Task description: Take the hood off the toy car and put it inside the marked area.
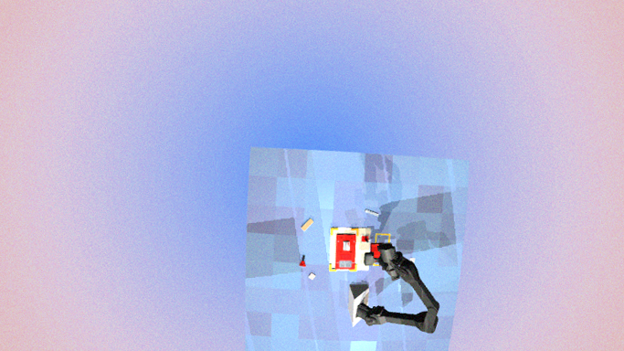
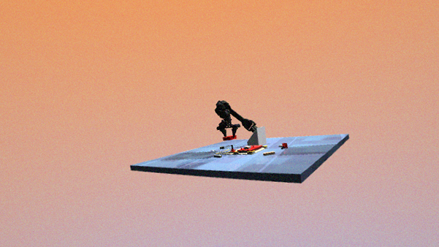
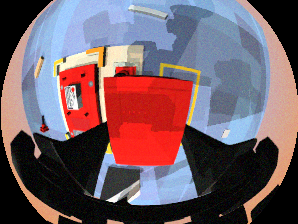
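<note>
My gripper (image 1: 376, 252) (image 2: 229, 136) (image 3: 146, 126) is shut on the red hood (image 1: 376, 250) (image 2: 229, 137) (image 3: 148, 100) and holds it above the table. The toy car's red body (image 1: 346, 258) (image 3: 80, 80) lies left of the hood in the top view, on a cream base with yellow corner pieces. The marked area is a yellow outline (image 1: 382, 234) (image 3: 180, 68) on the table, right of the car. The hood and arm hide part of it from above.
A red switch-like block (image 1: 365, 238) stands between car and outline. A pale strip (image 1: 372, 212) (image 3: 147, 12), an orange block (image 1: 307, 224) (image 2: 269, 153), a small red piece (image 1: 302, 263) (image 2: 284, 145) and a white cube (image 1: 311, 275) lie around. The grey wedge (image 2: 257, 137) stands by the arm's base.
</note>
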`<action>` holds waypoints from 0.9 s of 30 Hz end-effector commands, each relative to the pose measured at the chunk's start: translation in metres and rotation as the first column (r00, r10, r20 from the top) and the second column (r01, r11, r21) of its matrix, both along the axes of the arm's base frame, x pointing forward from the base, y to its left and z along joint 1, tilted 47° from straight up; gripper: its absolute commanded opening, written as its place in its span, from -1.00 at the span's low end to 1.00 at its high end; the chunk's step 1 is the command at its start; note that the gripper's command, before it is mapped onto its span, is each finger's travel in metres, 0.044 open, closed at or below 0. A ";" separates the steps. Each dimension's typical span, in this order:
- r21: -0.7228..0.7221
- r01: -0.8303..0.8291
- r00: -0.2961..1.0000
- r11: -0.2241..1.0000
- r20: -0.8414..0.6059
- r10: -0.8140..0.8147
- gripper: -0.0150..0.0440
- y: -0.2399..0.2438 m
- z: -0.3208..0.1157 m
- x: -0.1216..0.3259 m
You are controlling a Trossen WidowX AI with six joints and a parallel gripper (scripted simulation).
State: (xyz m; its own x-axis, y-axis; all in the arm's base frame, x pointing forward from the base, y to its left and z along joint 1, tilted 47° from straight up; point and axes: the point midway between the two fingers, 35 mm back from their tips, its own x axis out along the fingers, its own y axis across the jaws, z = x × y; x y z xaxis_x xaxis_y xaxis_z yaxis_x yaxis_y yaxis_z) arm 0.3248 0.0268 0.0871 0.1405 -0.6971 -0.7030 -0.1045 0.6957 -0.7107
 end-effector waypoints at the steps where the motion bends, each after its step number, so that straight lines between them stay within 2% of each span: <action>1: -0.008 -0.004 1.000 1.000 0.001 0.004 -0.49 -0.012 0.012 -0.004; 14: -0.020 0.002 1.000 1.000 0.003 -0.001 -0.49 -0.047 0.044 -0.020; 27: -0.020 0.002 1.000 1.000 0.003 -0.002 -0.49 -0.051 0.040 -0.019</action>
